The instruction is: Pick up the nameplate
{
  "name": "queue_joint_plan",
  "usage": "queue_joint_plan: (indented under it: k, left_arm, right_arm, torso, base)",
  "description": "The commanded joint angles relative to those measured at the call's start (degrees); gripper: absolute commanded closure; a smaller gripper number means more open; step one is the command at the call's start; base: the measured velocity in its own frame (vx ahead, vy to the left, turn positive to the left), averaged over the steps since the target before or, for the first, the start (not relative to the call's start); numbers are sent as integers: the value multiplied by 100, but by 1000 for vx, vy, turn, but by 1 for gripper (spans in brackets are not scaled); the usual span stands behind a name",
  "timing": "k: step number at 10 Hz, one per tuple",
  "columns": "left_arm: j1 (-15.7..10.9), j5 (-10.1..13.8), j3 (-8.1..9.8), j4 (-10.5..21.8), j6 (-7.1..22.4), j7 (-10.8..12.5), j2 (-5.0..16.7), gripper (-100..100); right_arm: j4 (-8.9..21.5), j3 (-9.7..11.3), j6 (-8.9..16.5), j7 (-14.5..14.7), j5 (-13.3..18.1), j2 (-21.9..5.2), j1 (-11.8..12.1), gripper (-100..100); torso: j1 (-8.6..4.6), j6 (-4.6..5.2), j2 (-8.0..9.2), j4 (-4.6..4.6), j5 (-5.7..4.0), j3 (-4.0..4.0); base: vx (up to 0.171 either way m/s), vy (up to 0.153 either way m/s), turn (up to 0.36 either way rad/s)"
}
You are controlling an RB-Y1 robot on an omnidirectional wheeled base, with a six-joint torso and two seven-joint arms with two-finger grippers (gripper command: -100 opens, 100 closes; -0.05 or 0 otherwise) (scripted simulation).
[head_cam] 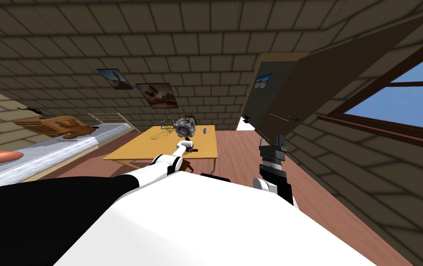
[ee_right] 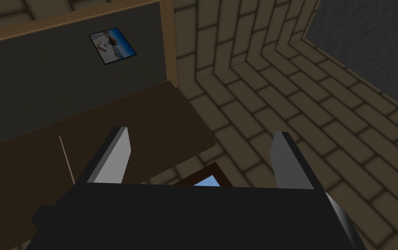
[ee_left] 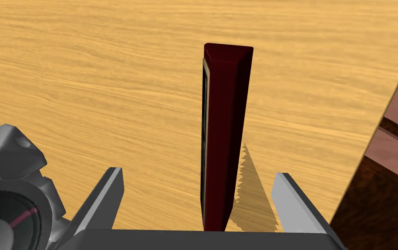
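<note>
Our left pincer (ee_left: 198,174), released, straddles the dark red nameplate (ee_left: 226,130) on the surface (ee_left: 85,87). It looks stiff, light and slick, so we pinch its long sides. Our right pincer (ee_right: 202,132) hangs released.

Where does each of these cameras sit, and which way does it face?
Head view: on the head, looking down and forward at the table; left gripper and right gripper show.
Left wrist view: on the left hand, facing the dark red nameplate inside the open left gripper.
Right wrist view: on the right hand, facing a brick wall; the open right gripper shows.
Shared: table, in head and left wrist views.
</note>
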Motion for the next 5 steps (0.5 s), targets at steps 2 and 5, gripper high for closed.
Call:
queue_joint_plan:
  k: [2, 5]
  left_arm:
    - [-89, 130, 32, 321, 201, -24, -15, -100]
    - [-137, 300, 71, 637, 488, -34, -71, -100]
  right_arm:
    - [0, 0, 0, 0, 0, 0, 0, 0]
    - [0, 0, 0, 0, 0, 0, 1, 0]
  torso:
    - [0, -1, 0, 0, 0, -1]
    - [5, -1, -17, -5, 2, -11]
  base:
    - [60, 32, -31]
    - [94, 45, -39]
